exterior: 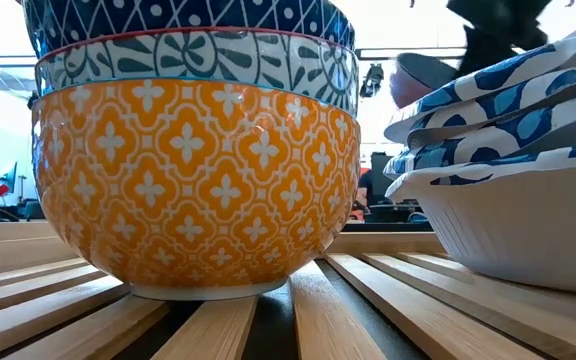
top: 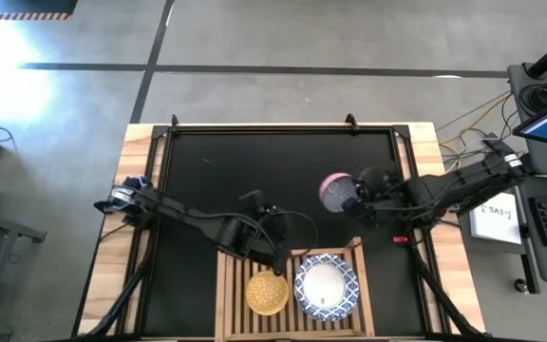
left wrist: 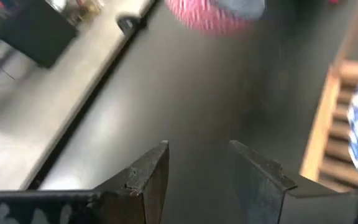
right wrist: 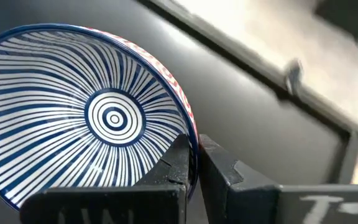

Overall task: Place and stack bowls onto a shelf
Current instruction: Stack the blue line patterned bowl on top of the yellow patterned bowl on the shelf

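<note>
Nearest the low camera, a yellow patterned bowl (exterior: 196,190) sits on the slats of the wooden shelf (exterior: 368,310), bearing two smaller bowls nested in it: a grey-blue leaf-patterned one with a red rim line (exterior: 198,58) and a dark blue one (exterior: 188,18) on top. Just beside this stack, on the same shelf, stands a stack of white bowls with blue-patterned wavy rims (exterior: 508,150). The high view confirms both stacks side by side on the shelf (top: 228,294) at the near edge of the surface, yellow stack (top: 267,293) left, white stack (top: 326,288) right.

Right end effector (right wrist: 194,163): fingers clamped on the rim of a red bowl (right wrist: 86,118), one finger inside, one outside. The bowl's interior shows blue radial stripes and concentric rings; its outer wall is red and white. In the high view this bowl (top: 335,190) is over the black mat (top: 216,171), beyond the shelf and apart from it.

Left end effector (left wrist: 197,168): fingers apart, nothing between them, over the black mat close to the shelf's far left corner (top: 272,249).
</note>
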Action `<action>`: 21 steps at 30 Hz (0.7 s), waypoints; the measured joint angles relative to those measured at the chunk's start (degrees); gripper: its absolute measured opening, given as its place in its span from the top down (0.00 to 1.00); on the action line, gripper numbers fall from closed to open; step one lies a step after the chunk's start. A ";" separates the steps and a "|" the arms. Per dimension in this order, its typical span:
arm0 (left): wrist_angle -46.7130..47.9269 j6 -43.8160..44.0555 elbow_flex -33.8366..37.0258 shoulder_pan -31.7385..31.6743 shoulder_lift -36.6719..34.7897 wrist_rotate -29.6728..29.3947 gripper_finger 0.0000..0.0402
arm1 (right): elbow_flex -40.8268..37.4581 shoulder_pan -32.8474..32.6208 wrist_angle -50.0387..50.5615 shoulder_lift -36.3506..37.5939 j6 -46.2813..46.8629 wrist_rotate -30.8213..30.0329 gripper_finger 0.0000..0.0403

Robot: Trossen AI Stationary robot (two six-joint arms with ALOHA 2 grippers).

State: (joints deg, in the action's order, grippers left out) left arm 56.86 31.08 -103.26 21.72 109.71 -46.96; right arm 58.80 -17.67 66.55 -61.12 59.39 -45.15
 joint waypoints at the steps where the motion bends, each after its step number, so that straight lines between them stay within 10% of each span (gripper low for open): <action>1: -1.40 -0.77 0.00 -0.13 0.00 -1.26 0.63 | 1.28 -0.02 -2.11 -1.00 -2.73 -1.24 0.97; 21: -20.97 -15.50 0.00 -1.42 0.00 -29.00 0.63 | 19.88 -0.06 -8.79 -20.35 -23.73 -26.70 0.97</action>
State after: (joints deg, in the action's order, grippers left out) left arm 35.89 15.57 -103.26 20.30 109.71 -75.96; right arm 78.68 -17.74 57.75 -81.46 35.66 -71.85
